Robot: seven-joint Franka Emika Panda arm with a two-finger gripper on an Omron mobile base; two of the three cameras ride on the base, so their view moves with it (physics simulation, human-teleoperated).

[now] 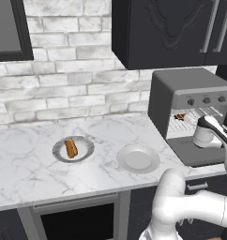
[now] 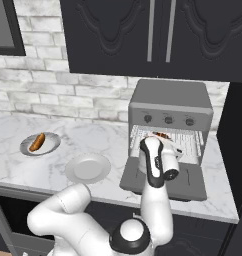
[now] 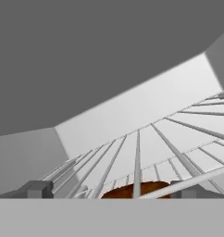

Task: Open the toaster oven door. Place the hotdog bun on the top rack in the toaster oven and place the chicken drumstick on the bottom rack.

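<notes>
Nearest the base, on the marble tabletop (image 1: 35,154), an empty white plate (image 1: 138,158) sits close to the front edge, and just to its left a grey dish (image 1: 73,149) carries the bun (image 1: 71,147), which lies straight across the middle of the dish, well apart from the oven (image 2: 170,107). Right of the plate, the door (image 2: 163,181) is swung fully down and lies flat, jutting forward over the tabletop. Above the door, the white arm reaches over it, with the hand at the mouth of the cavity. From the hand view, the fingers (image 3: 37,189) stand spread wide with nothing between them, one dark tip at each lower corner, and the gripper (image 3: 111,193) points in over a wire rack (image 3: 169,152) whose bars fan away toward the pale back wall. Between the tips and under those bars lies the drumstick (image 3: 137,190), a reddish-brown curve seen through the wires; in the left base view it shows as a small brown piece (image 1: 179,116) on the wires inside, though which rack carries it cannot be told. Farther back, three round knobs (image 2: 168,120) line the panel above the opening, and behind all this run the white brick wall (image 1: 64,89) and the black upper cabinets (image 2: 158,35).
</notes>
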